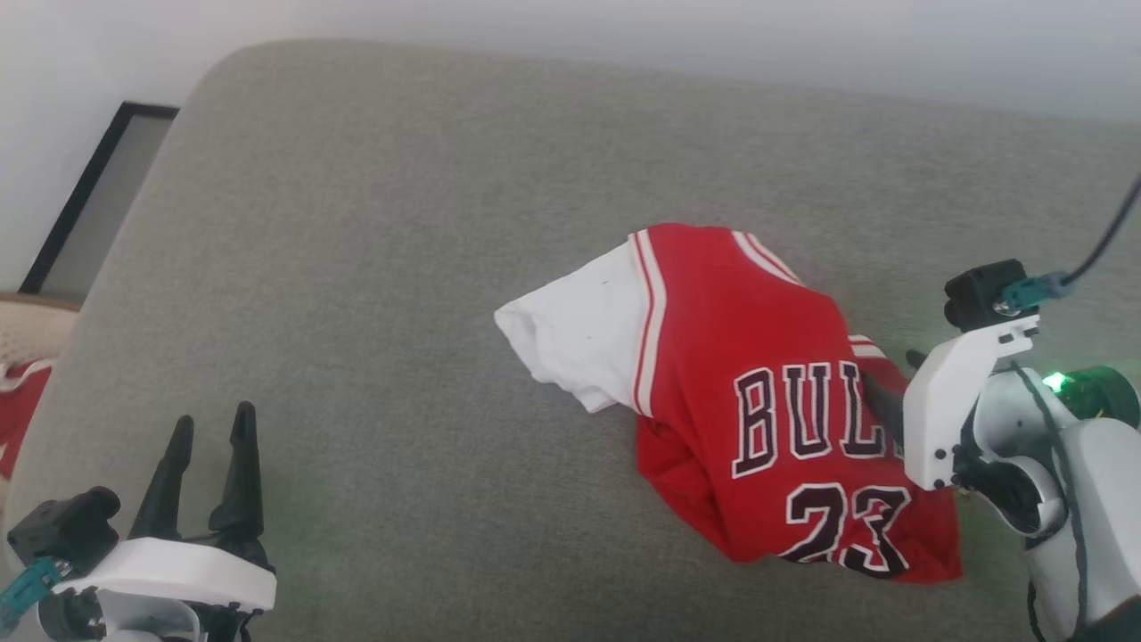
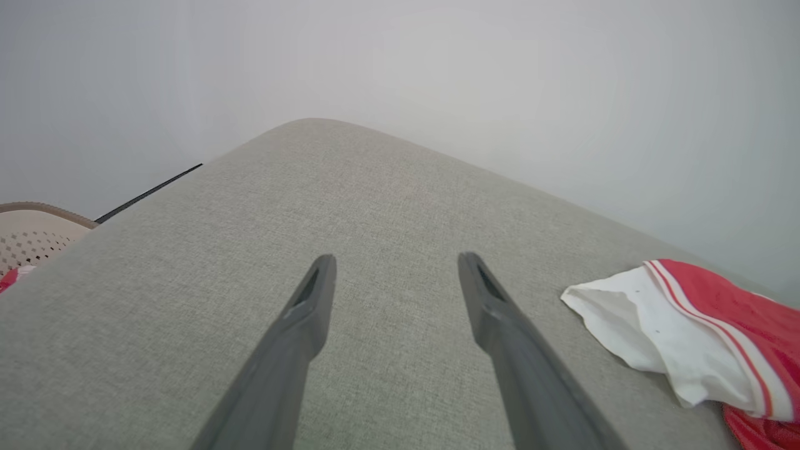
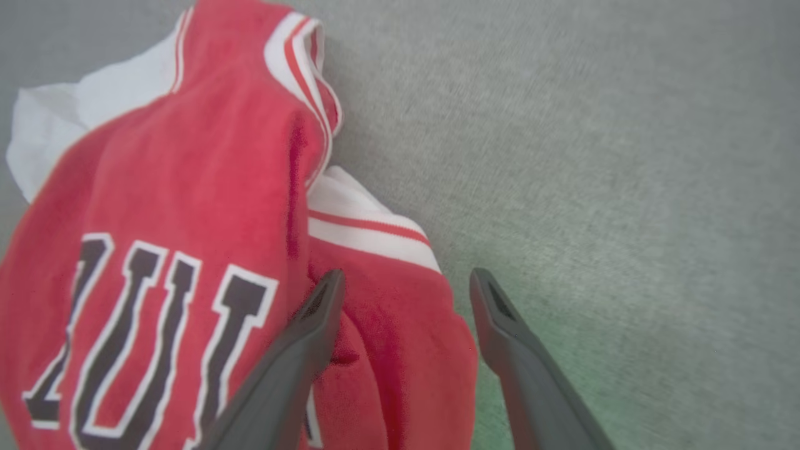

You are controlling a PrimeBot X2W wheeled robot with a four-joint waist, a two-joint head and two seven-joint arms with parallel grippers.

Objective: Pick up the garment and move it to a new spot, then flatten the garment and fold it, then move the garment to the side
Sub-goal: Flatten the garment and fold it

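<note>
The garment (image 1: 758, 401) is seen crumpled on the grey cushion (image 1: 357, 267), right of the cushion's middle, with its lettered face turned up. Over the cushion's right part, the right gripper (image 3: 406, 278) is held spread wide at the garment's edge, with nothing grasped. The left gripper (image 1: 212, 419) is likewise parted and empty, above the cushion's near left corner.

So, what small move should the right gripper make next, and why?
Probably shut the right gripper on the garment: its open fingers straddle a red fold at the edge, and the garment lies crumpled, unlifted, on the grey cushion.
</note>
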